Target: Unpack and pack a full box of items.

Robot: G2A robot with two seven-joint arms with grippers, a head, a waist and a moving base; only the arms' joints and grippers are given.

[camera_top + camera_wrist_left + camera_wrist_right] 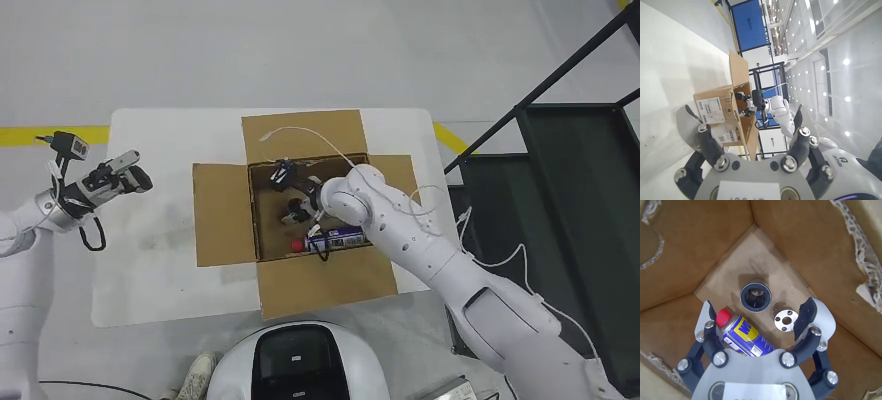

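**Gripper state.** The right gripper [758, 309] hangs inside the box [791, 237] with its fingers [712, 313] spread wide, holding nothing. The left gripper [744, 111] sits over the table [150, 250], well apart from the box, also spread wide and empty.

**Location of items.** All items rest on the box floor, below the right fingertips.
- Can [745, 334]: lies tilted, with its red cap just beside one finger and its body running back under the palm.
- Bearing [755, 297]: stands on end with its bore upward, between the two fingers and beyond their tips.
- Flange [786, 320]: disc face up, just beside the other finger, the one with the ragged pad [806, 315].

**Handling (judged).**
- Can: rigid, smooth painted metal, probably of moderate weight. It is likely to roll or slip. Grip across the body near mid-length, not on the cap.
- Bearing: rigid steel, probably heavy for its size, and not fragile. Grip across the outer sleeve from opposite sides.
- Flange: rigid polished metal with a thin, slippery rim. Grip across the disc edge and close squarely, or it may tip.
- Box: light corrugated card with torn edges. It may shift if a finger drags on a wall.

**Count.** One box. Visible inside are one can, one bearing and one flange.
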